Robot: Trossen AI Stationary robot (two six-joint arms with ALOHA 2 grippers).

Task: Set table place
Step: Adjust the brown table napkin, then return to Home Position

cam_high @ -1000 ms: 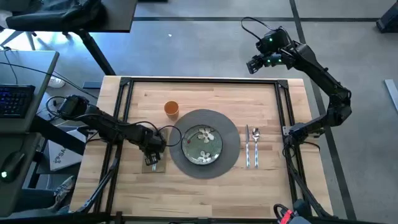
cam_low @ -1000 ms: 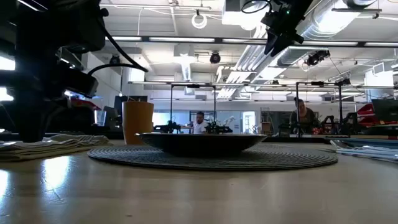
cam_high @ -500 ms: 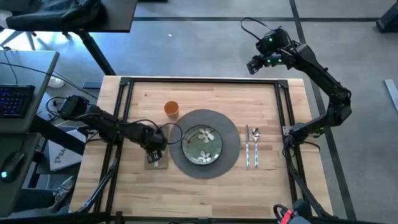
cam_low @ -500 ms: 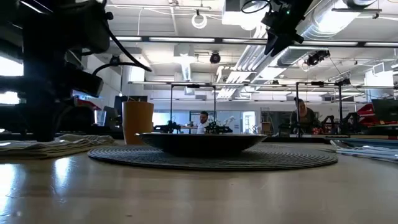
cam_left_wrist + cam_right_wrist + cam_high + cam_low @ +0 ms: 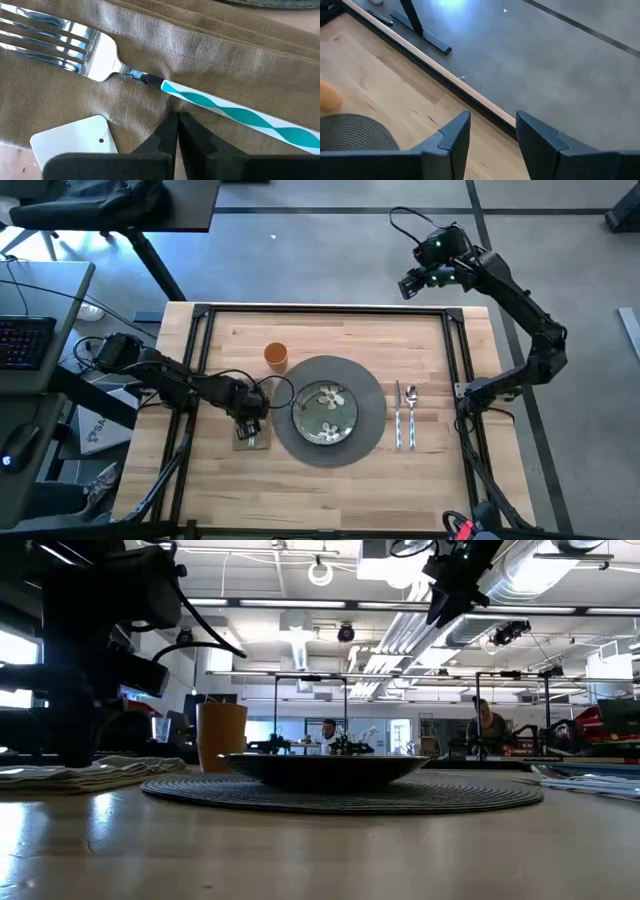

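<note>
Here the left end effector (image 5: 177,131), its fingers pinched together and holding nothing, hovers just above the fork (image 5: 150,80) lying on the napkin (image 5: 240,65) beside the placemat (image 5: 328,411), so lifting straight up should avoid dragging the cloth.
</note>
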